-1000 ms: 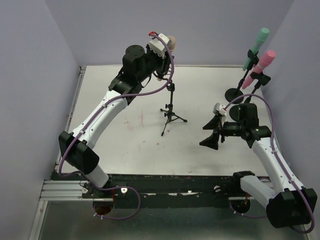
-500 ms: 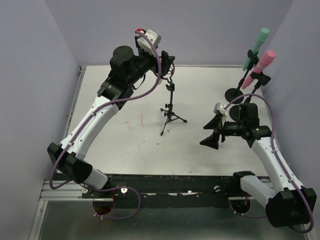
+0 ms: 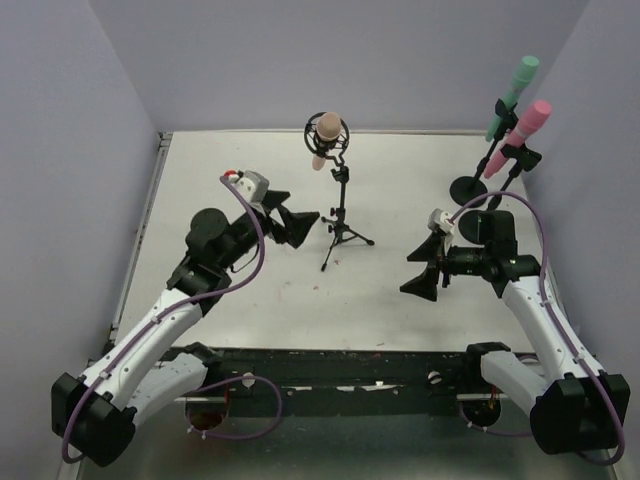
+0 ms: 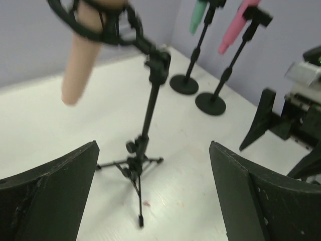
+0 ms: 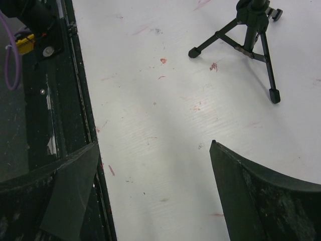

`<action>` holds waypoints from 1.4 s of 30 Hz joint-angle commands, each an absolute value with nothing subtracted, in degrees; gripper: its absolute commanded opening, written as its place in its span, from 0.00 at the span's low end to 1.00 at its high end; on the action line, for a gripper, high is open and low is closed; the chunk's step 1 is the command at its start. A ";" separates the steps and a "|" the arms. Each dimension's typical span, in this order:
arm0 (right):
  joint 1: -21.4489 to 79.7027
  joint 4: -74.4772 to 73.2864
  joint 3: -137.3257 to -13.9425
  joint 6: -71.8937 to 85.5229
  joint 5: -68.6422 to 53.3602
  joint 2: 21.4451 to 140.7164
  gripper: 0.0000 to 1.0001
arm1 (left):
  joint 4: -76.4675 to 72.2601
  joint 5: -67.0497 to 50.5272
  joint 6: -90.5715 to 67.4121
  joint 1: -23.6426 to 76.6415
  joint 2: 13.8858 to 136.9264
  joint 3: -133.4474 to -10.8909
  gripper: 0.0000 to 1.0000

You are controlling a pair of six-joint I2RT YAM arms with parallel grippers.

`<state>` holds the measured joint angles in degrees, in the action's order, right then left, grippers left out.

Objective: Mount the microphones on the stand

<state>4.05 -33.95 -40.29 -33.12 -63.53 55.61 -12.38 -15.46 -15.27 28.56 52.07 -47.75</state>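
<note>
The pale peach microphone point(image 3: 325, 136) hangs head up in the ring clip of the black tripod stand point(image 3: 342, 212), its handle point(image 4: 80, 57) pointing down. The mint green microphone point(image 3: 512, 94) and the pink microphone point(image 3: 521, 134) sit tilted in clips on two round-based stands point(image 3: 467, 187) at the far right. My left gripper point(image 3: 303, 225) is open and empty, just left of the tripod, facing it point(image 4: 153, 196). My right gripper point(image 3: 405, 273) is open and empty over the table point(image 5: 153, 186), to the tripod's right.
The tripod's legs point(image 5: 253, 35) spread over the white table point(image 3: 250, 270) between my two grippers. The black front rail point(image 5: 47, 80) runs along the near edge. Purple walls close in the back and both sides.
My left gripper opened, letting go of the peach microphone, which stays in the tripod's clip. The left arm dropped back down toward the near left. The right arm has not moved.
</note>
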 commanded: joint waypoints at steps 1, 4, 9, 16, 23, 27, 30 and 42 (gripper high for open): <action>3.60 -29.62 -38.59 -29.71 -63.11 55.72 1.00 | -23.19 -15.57 -22.50 32.07 52.73 -37.01 0.99; 3.25 -28.92 -38.06 -29.09 -63.02 55.63 1.00 | -28.10 -9.42 -18.30 37.07 56.67 -35.42 0.99; 2.20 -28.21 -37.88 -28.83 -62.67 55.02 1.00 | -41.30 -5.46 -5.20 41.92 69.05 -36.20 0.99; 1.50 -28.30 -37.70 -28.83 -62.67 54.41 1.00 | -52.82 -0.53 -1.49 41.92 83.22 -41.74 0.99; 1.49 -28.30 -37.71 -28.92 -62.67 54.32 1.00 | -57.21 6.59 -0.71 43.68 90.43 -45.52 0.89; 1.41 -28.39 -37.71 -29.00 -62.40 54.40 1.00 | -57.92 6.59 1.93 44.65 91.14 -45.53 0.49; 1.49 -28.39 -37.71 -29.09 -62.23 54.40 1.00 | -58.80 6.42 4.73 44.91 90.44 -44.48 0.15; 1.14 -28.91 -37.71 -29.70 -61.43 50.72 1.00 | -45.02 -9.65 9.41 27.28 70.25 -39.90 0.00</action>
